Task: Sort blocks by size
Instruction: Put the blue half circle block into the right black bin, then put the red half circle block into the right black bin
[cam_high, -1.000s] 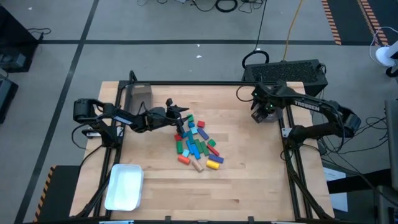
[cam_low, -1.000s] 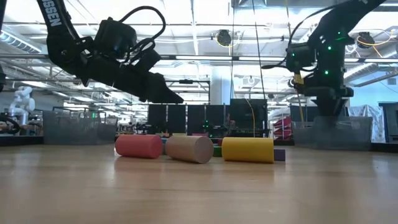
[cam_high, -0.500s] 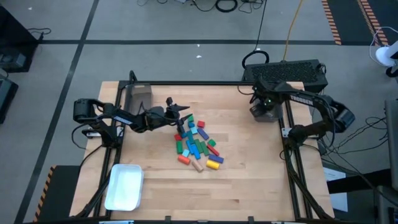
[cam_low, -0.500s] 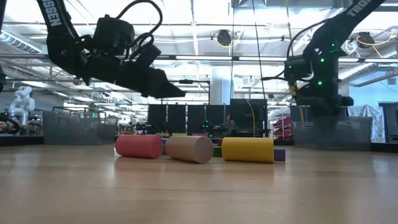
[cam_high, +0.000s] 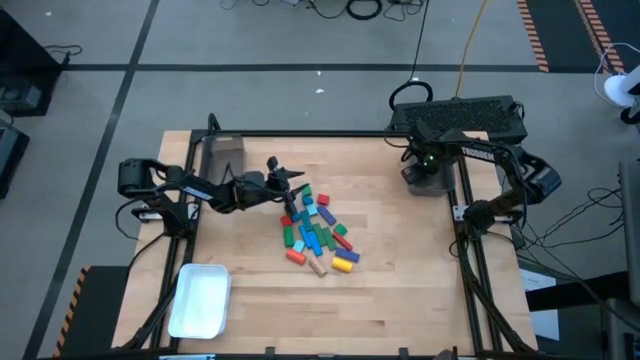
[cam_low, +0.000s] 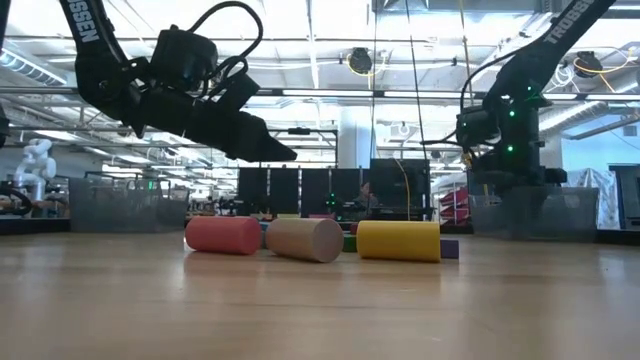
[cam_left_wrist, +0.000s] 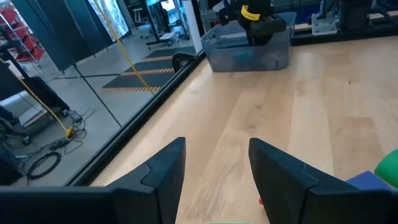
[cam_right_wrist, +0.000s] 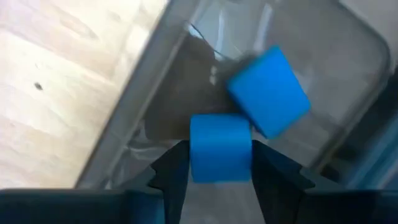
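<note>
Right gripper (cam_right_wrist: 214, 163) is hanging directly over the clear plastic bin (cam_high: 432, 178) at the far right corner of the pale wooden worktop (cam_high: 400, 250), presumably so its block drops inside and not on the wood. A small blue cube (cam_right_wrist: 219, 147) is sitting between its dark fingers (cam_right_wrist: 171, 167); whether it is pinched or already loose cannot be told. A second blue cube (cam_right_wrist: 268, 91) is lying in the bin just beyond it. Right arm is folding back over the bin, wrist pointing down.

Left gripper (cam_high: 288, 183) is hovering above the far-left edge of the heap of coloured blocks (cam_high: 318, 231), mid-worktop and well apart from the bin, fingers (cam_left_wrist: 166, 168) spread and holding nothing, arm stretching low across the wood, likely lining up the next pick.
</note>
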